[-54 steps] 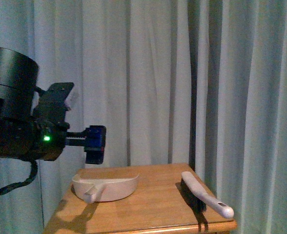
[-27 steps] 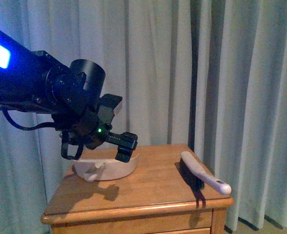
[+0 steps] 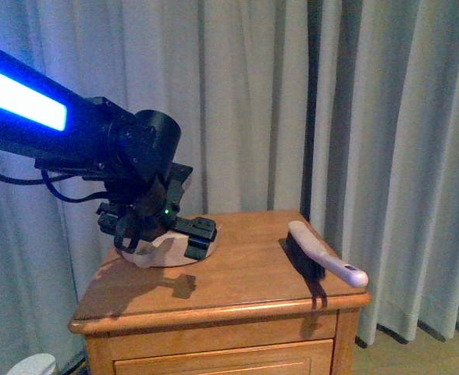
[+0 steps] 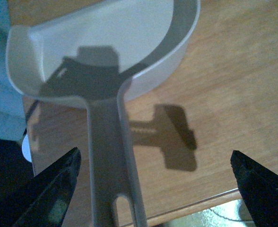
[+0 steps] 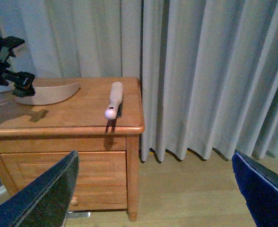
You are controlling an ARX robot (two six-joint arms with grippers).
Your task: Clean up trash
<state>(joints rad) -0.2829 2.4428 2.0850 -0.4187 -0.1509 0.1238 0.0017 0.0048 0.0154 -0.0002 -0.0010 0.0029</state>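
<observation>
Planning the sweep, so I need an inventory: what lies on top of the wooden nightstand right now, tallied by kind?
Beige plastic dustpan with a long handle: 1
Hand brush with a white handle and black bristles: 1
Total: 2

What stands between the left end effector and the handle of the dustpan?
Nothing visible does. In the left wrist view, the dustpan handle lies uncovered on the wood, right inside the wide opening of the left end effector.
</observation>
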